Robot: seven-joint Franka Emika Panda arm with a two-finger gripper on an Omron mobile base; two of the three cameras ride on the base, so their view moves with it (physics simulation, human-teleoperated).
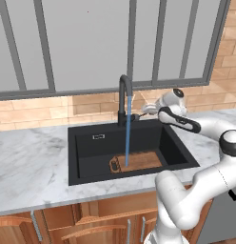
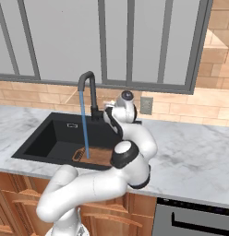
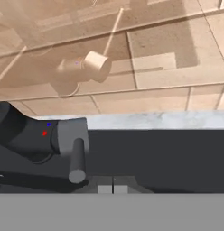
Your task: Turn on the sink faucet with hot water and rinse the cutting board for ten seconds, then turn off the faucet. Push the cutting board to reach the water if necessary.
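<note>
Water [image 1: 128, 128] streams from the black faucet [image 1: 123, 97] onto the cutting board [image 1: 141, 160] lying in the sink [image 1: 86, 147]

Kitchen: marble counter [image 1: 34, 162], black sink [image 1: 86, 147], faucet [image 1: 123, 95], brick backsplash [image 1: 39, 112], wood cabinets [image 1: 91, 219].

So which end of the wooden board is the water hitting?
The water lands on the cutting board near its dark handle end with the hole, not the plain far end.

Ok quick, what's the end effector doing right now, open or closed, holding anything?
End effector: closed, fingertips together, holding nothing, just beside the matte black faucet's small side lever.
</note>
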